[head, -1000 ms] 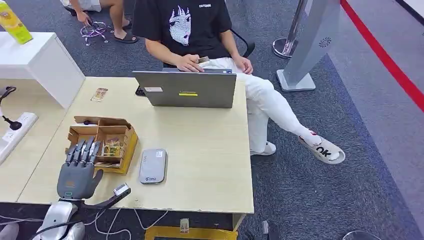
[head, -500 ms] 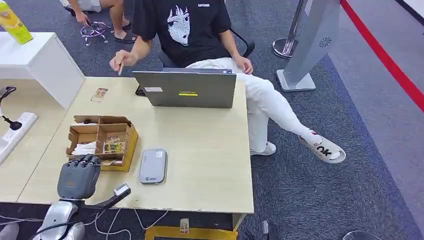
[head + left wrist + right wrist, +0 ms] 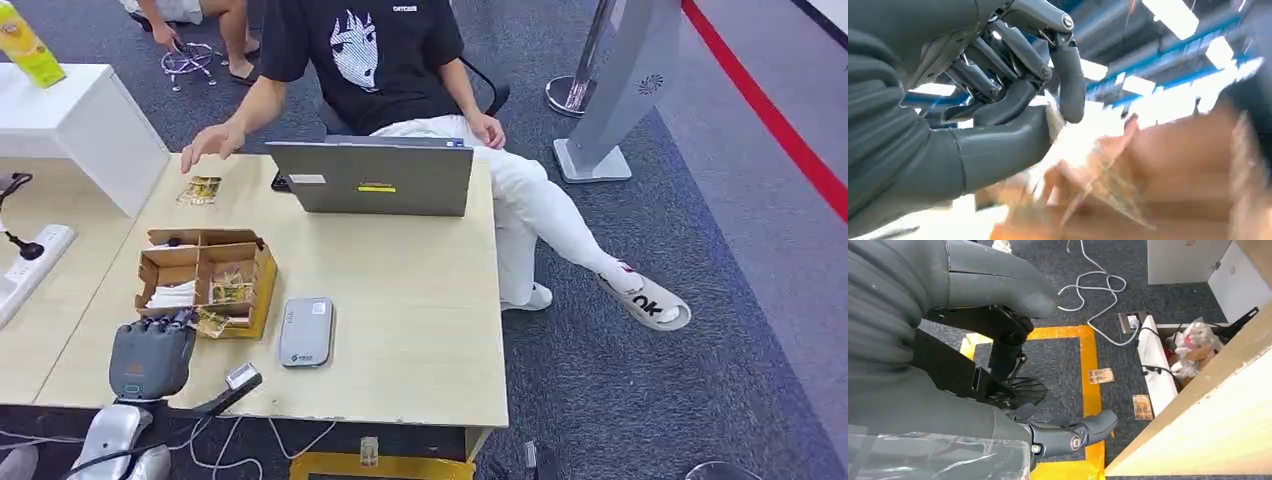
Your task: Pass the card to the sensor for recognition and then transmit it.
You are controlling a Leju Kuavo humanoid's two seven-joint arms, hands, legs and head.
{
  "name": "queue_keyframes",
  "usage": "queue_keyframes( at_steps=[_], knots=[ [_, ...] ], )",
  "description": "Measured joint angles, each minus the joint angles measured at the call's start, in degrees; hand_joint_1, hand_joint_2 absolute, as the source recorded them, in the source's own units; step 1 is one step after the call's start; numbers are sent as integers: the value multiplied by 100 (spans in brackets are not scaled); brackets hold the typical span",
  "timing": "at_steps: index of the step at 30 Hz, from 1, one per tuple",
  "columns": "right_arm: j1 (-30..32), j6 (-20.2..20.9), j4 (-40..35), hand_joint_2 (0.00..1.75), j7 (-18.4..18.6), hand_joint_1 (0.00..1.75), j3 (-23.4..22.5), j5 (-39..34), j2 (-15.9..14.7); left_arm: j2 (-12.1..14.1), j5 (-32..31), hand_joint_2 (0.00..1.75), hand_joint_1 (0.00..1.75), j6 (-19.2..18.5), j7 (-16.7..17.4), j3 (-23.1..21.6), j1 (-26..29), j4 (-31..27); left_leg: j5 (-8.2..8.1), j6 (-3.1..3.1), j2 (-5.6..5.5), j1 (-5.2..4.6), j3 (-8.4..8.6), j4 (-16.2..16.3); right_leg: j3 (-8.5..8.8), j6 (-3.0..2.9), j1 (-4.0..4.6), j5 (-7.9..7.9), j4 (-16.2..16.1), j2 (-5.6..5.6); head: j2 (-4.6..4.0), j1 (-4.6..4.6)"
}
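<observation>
Left hand [image 3: 150, 355] at the near edge of the cardboard box [image 3: 204, 283], fingers curled around a card [image 3: 213, 322] pinched against the thumb, grey sensor [image 3: 306, 332] just beside the box, right hand [image 3: 1013, 295] hanging empty, fingers apart

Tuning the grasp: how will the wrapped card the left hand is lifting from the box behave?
The card looks thin and light, so probably easy to lift. Its glossy wrapper may slip in the left hand. It likely flexes, pinched at one edge beside the cardboard box.
</observation>
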Motion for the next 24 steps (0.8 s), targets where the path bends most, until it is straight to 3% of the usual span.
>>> queue_keyframes(
  at_steps=[2, 4, 9, 24],
  knots=[
    [-2, -15, 0, 175, 0, 0, -24, 22, 4, -145, 154, 175, 175, 4, -339, 117, 62, -467, 0, 0, 0, 0, 0, 0, 1, 0, 0, 0, 0, 0, 0, 0],
    [1, -35, 0, 175, 2, 0, -59, 39, 4, -279, 412, 175, 175, 17, -437, 250, 70, -930, 0, 0, 1, 0, 0, 0, -1, 0, 0, 1, -1, 2, 0, 2],
    [-2, -41, 0, 175, 2, 0, -120, 90, 4, -215, 691, 175, 175, 20, -81, 280, -67, -1690, 2, -2, 0, 2, 3, -1, 0, 0, 2, 1, 4, 0, 0, -2],
    [-3, -42, 0, 175, 13, 0, -135, 105, 4, 50, 717, 175, 175, 20, 175, 278, -224, -1946, 4, -4, 1, 1, 4, -1, 0, -1, 1, 1, 4, 2, 0, -2]
  ],
)
